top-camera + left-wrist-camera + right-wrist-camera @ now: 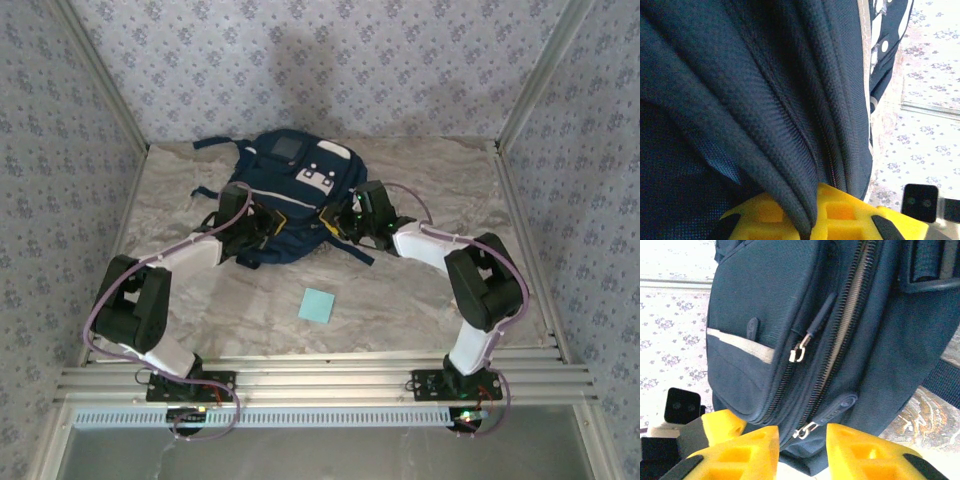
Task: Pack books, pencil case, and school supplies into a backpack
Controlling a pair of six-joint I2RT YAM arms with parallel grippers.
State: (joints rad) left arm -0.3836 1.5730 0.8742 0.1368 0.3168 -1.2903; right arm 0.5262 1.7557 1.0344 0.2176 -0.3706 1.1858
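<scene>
1. View from the top external camera: the backpack [290, 195] lies toward the back of the counter [420, 300], its grey and white patches facing up. The left gripper [262, 228] is against its near left side and the right gripper [345, 222] against its near right side. The light-blue pad of notes [318, 305] lies alone on the counter in front, well apart from the backpack and between the two arms.
2. Left wrist view: the left gripper [807, 220] is closed tight. Its yellow fingers [850, 212] pinch a fold of navy fabric of the backpack [740, 100], which rises from between them beside a closed zip line.
3. Right wrist view: the right gripper [802, 450] stands partly open with nothing clamped. Its yellow fingers [860, 452] sit either side of a small metal zipper pull [806, 429] low on the backpack [765, 305]. The pull lies at the mouth of the gap, and I cannot tell whether a finger touches it. A second pull [799, 354] hangs higher up, beside a pale trim stripe [740, 345].
</scene>
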